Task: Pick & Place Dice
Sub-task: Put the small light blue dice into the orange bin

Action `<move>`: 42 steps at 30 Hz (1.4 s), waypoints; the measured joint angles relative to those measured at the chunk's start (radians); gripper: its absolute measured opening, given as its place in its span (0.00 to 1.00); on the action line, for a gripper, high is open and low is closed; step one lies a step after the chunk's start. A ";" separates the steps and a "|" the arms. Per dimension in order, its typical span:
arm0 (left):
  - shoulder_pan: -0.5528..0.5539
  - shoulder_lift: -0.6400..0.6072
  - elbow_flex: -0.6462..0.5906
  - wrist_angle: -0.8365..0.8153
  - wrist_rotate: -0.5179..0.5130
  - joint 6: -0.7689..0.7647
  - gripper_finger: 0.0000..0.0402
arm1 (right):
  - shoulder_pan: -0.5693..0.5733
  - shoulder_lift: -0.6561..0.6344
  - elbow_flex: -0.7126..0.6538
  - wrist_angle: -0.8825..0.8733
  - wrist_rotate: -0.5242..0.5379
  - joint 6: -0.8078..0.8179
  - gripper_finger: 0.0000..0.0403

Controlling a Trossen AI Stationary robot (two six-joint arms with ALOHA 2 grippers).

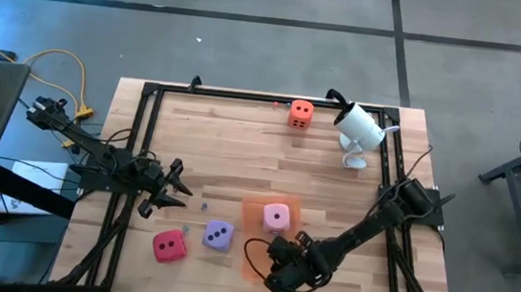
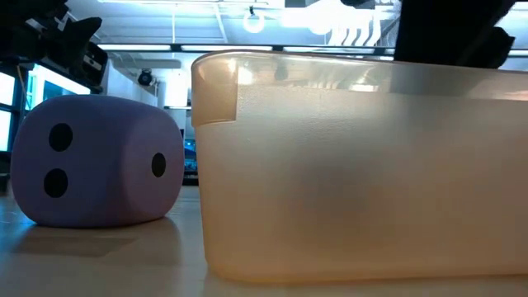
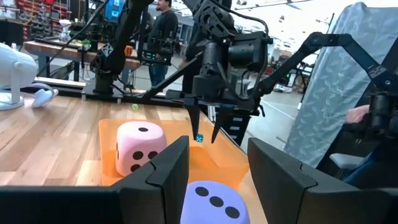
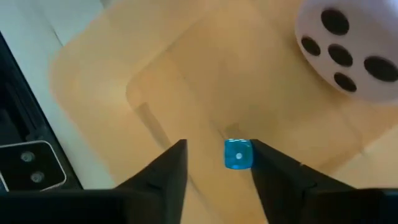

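Right wrist view shows the right hand (image 4: 216, 163) pointing down over the orange tray (image 4: 124, 81), fingers parted beside a tiny blue die (image 4: 237, 154); the left hand (image 1: 176, 185) waits open above the counter (image 1: 241, 144).

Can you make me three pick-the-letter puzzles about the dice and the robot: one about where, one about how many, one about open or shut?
1. Where is the pink die?
A. in the orange tray
B. on the bare wood
C. on the floor

2. How many big dice are on the table?
A. two
B. four
C. six

3. How are the left gripper's jaws?
A. open
B. shut on the red die
C. shut on the purple die

Answers:
1 A: the pink die sits inside the tray.
2 B: besides the pink one, the high view shows an orange die, a red die and a purple die.
3 A: the left gripper has its jaws spread wide, holding nothing.
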 joint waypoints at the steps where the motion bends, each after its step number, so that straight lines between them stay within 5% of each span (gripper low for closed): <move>1: 0.000 0.000 0.000 0.000 0.000 -0.001 0.40 | 0.001 0.000 0.000 0.004 0.019 -0.017 0.44; 7: 0.000 0.000 0.000 0.000 0.002 -0.001 0.40 | 0.025 0.000 0.000 0.008 0.139 -0.021 0.52; 19: 0.000 0.000 0.000 0.000 0.002 -0.002 0.40 | 0.009 0.000 0.000 0.008 0.035 -0.050 0.51; 24: 0.000 0.000 0.000 0.000 0.002 -0.006 0.40 | 0.007 0.000 0.000 0.034 0.069 -0.086 0.52; 36: 0.000 0.000 0.000 0.000 0.001 -0.008 0.40 | -0.011 0.000 0.000 0.070 0.065 -0.069 0.79; 42: 0.000 0.000 0.000 0.000 0.001 -0.009 0.40 | -0.031 0.000 0.000 0.074 0.018 -0.022 0.83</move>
